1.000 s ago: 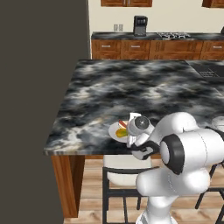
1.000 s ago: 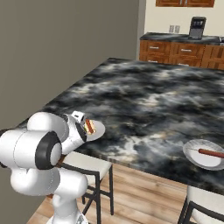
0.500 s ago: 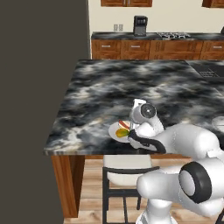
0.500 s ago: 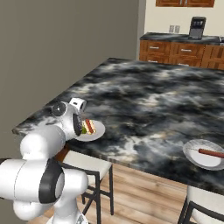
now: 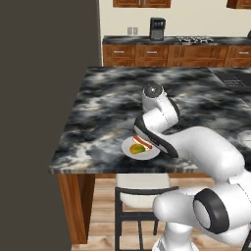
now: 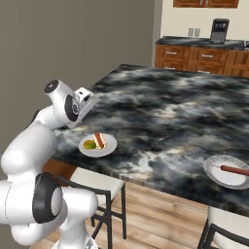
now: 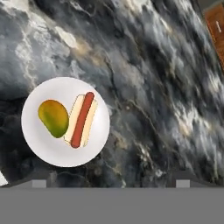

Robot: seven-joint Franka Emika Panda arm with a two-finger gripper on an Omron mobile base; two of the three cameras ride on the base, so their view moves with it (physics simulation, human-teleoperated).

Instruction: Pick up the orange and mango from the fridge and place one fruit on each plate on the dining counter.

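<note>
- The mango lies on the near plate, touching its hot dog.
- The hand hovers above the marbled tabletop, jaws wide, holding nothing.
- Second plate well apart.

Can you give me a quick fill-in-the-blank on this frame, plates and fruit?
1. The mango lies on the near plate beside a ____.
2. The far plate holds a kebab but no ____.
3. Both plates sit on the ____ counter.
4. The gripper hangs over the counter with its fingers ____.

Missing words: hot dog; fruit; marbled; open
</note>
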